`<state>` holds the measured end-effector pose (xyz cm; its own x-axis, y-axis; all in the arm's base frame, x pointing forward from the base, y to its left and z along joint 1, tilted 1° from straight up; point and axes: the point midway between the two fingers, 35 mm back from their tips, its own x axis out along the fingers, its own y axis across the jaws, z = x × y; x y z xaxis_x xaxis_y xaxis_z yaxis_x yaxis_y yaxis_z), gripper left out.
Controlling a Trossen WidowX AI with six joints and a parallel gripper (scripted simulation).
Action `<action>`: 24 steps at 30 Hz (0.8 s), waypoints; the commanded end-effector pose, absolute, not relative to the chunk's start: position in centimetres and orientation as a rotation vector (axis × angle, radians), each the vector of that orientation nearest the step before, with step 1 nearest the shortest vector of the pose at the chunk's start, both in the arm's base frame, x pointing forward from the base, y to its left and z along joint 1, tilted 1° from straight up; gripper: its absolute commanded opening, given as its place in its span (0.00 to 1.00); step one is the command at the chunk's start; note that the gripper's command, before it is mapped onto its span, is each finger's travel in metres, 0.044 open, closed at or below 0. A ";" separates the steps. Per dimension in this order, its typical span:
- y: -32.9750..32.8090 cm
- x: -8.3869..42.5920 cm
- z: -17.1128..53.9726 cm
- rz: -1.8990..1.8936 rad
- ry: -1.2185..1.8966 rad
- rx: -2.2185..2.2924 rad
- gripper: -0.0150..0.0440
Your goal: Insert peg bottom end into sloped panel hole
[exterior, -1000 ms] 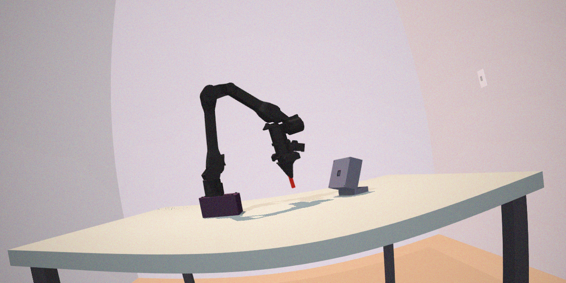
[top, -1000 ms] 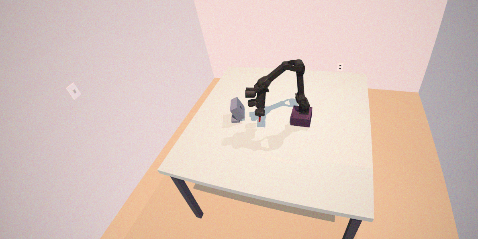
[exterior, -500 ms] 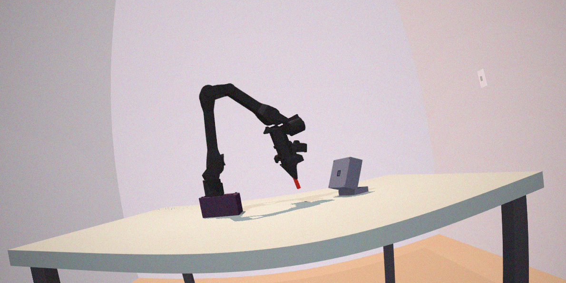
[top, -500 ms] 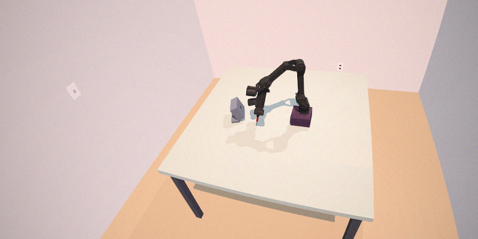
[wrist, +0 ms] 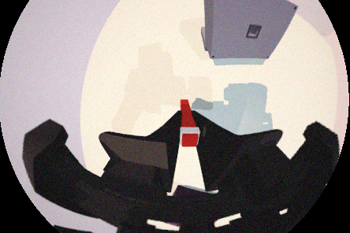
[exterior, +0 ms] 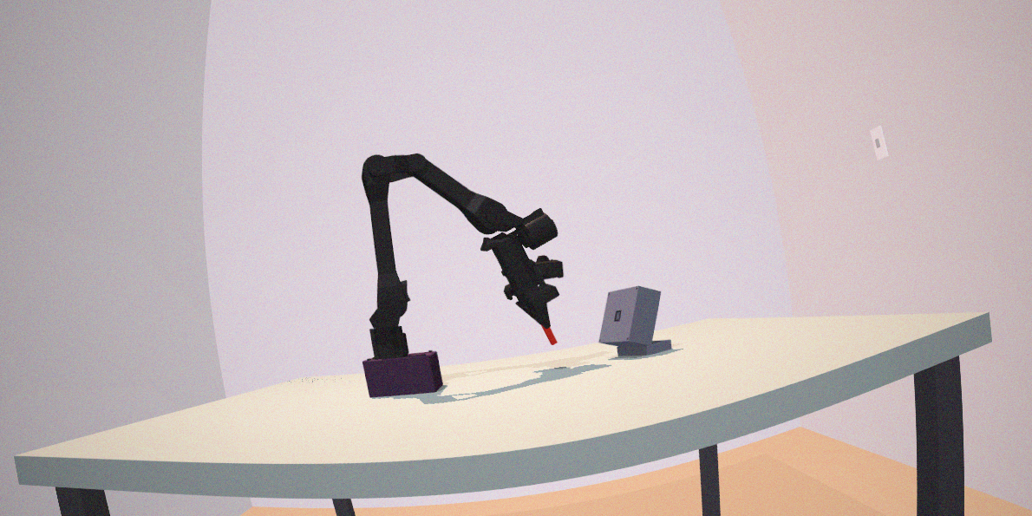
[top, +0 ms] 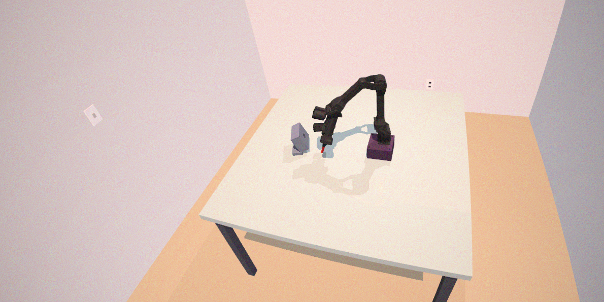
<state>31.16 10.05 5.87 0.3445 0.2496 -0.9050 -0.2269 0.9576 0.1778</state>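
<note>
A red peg [top: 323,149] [exterior: 550,336] [wrist: 188,116] with flat sides and a pale band near its top is held above the table, tilted, its lower end pointing down and toward the panel's side. My gripper [top: 324,144] [exterior: 545,326] [wrist: 189,129] is shut on the peg. The grey sloped panel [top: 298,133] [exterior: 622,299] [wrist: 236,21] stands apart from the peg, on the far side from the arm's base. Its rectangular hole [top: 303,135] [exterior: 617,316] [wrist: 254,31] is dark-rimmed and empty. In the wrist view the hole is up and to the right of the peg.
The arm's purple base block [top: 379,149] [exterior: 402,375] stands on the table [top: 359,224] [exterior: 505,433]. The panel's small foot [top: 297,153] [exterior: 644,348] rests on the table. Shadows of the arm fall across the table around the gripper.
</note>
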 end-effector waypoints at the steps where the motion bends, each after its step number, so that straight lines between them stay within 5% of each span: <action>1: 9.7 31.2 5.5 0.318 1.162 0.029 0.25; 24: 7.8 32.6 5.2 0.338 1.008 0.065 0.25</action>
